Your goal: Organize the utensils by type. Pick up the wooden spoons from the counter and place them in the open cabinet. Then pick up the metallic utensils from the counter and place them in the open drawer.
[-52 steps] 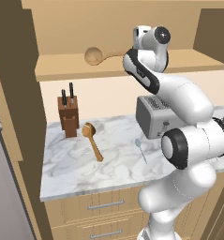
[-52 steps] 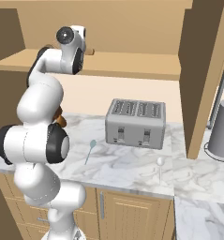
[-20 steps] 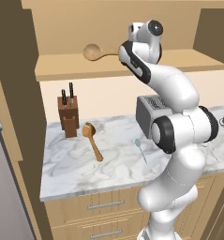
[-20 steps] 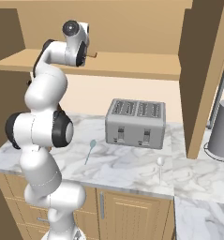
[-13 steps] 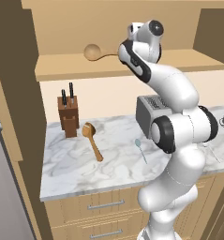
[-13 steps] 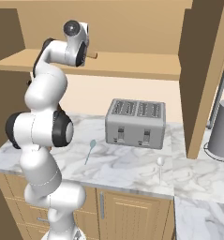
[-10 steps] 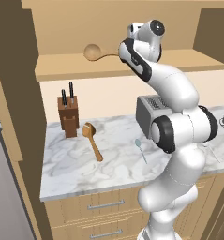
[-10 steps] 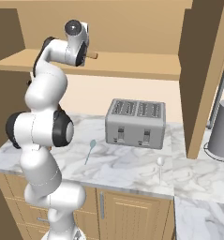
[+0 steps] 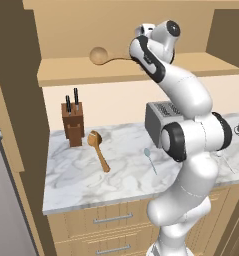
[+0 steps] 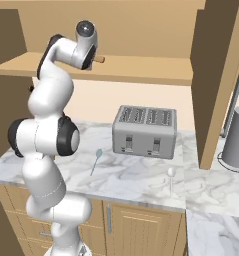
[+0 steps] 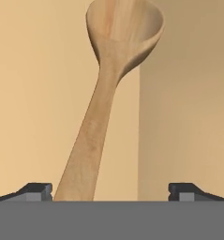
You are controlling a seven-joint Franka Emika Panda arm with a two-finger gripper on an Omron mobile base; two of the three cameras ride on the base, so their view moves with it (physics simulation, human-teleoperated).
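Jaws: the gripper (image 11: pixel 111 190) stands wide apart, its tips (image 11: pixel 36 190) either side of the spoon handle and not pressing it.
Shelf spoon: one wooden spoon (image 9: pixel 107 54) lies on the shelf of the open cabinet (image 9: pixel 81 72), bowl to the left, handle running toward the hand.
Worktop spoon: the second wooden spoon (image 9: pixel 98 149) lies on the marbled worktop (image 9: pixel 121 170), just beside the knife block (image 9: pixel 72 124).
Metallic utensils: a bluish spoon (image 10: pixel 96 160) lies left of the toaster (image 10: pixel 145 131); a whitish spoon (image 10: pixel 171 178) lies in front of the toaster's right end.
Far right: a grey cylinder stands on the worktop.
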